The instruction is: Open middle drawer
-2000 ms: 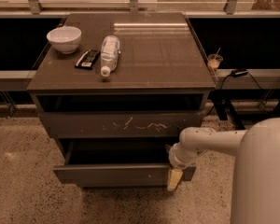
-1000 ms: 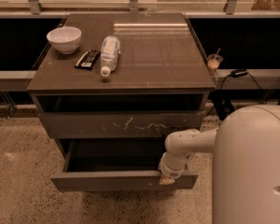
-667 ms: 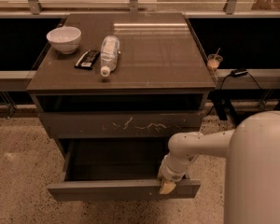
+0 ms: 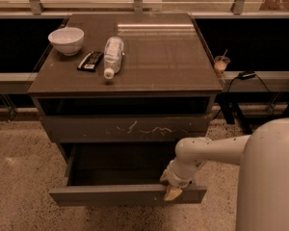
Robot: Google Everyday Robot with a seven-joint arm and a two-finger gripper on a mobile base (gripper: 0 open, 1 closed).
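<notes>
Camera view showed the gripper (image 4: 173, 191) open at the drawer's front edge, not gripping it.

You see the middle drawer (image 4: 127, 195) standing well out below the scratched front (image 4: 130, 127). Your tool (image 4: 173, 192) sits on that drawer front's top edge, toward 5 o'clock in frame, with the arm (image 4: 212, 150) reaching in from 3 o'clock. On the table (image 4: 159, 57), around 10 o'clock: white bowl (image 4: 66, 40), dark packet (image 4: 90, 60), bottle (image 4: 113, 56) lying flat.
</notes>
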